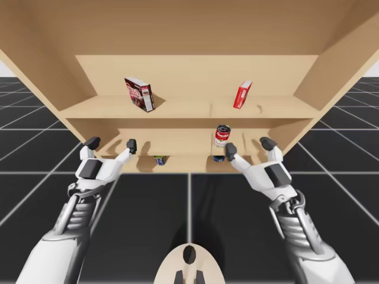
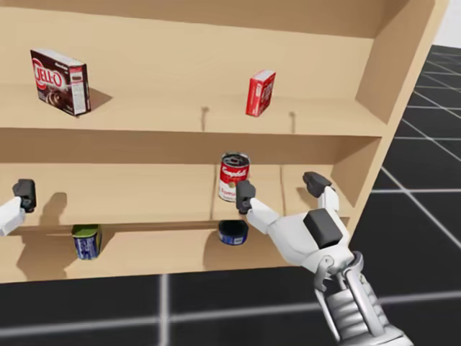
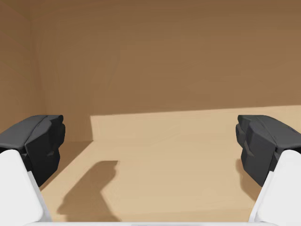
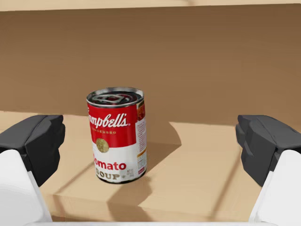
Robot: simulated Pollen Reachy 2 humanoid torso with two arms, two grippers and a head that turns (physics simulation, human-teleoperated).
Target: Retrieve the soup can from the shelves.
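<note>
The soup can is red and white with a silver lid and stands upright on the middle board of the wooden shelves. In the head view the soup can is just beyond one fingertip of my right gripper. My right gripper is open in front of that board. In the right wrist view the soup can stands ahead of the open right gripper, off-centre towards one finger, untouched. My left gripper is open further left; the left gripper faces bare shelf board.
On the top board stand a brown box and a red box. Two blue cans sit on the lowest board, one under the soup can. The shelf's right side wall rises close beside my right arm.
</note>
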